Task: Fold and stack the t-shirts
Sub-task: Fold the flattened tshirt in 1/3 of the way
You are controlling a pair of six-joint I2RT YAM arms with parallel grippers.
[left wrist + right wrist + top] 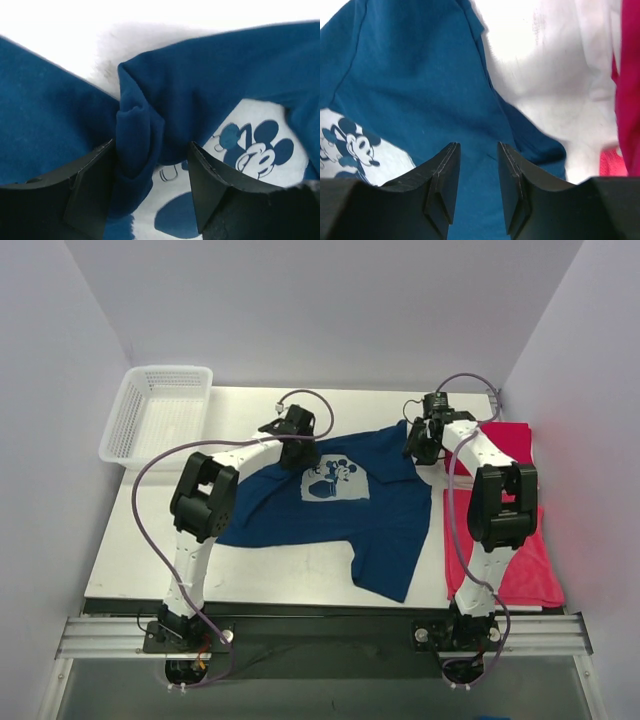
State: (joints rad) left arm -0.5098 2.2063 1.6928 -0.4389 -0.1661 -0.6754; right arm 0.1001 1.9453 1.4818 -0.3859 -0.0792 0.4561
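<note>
The navy blue t-shirt point(300, 515) lies spread and rumpled on the table, its pale cartoon print point(335, 480) facing up. My left gripper point(292, 430) is over its far left edge. In the left wrist view the left gripper point(152, 170) is open, with a raised fold of navy cloth point(135, 135) between the jaws, against the left finger. My right gripper point(424, 445) is over the shirt's far right corner. In the right wrist view the right gripper point(477, 170) is open just above flat navy cloth point(420, 75). Crimson red t-shirts point(525, 560) lie at the right.
A white mesh basket point(160, 415) stands at the table's far left corner. A folded red shirt point(515, 440) lies at the far right, beside my right arm; red cloth also shows at the right edge of the right wrist view point(627, 75). White walls close in on both sides.
</note>
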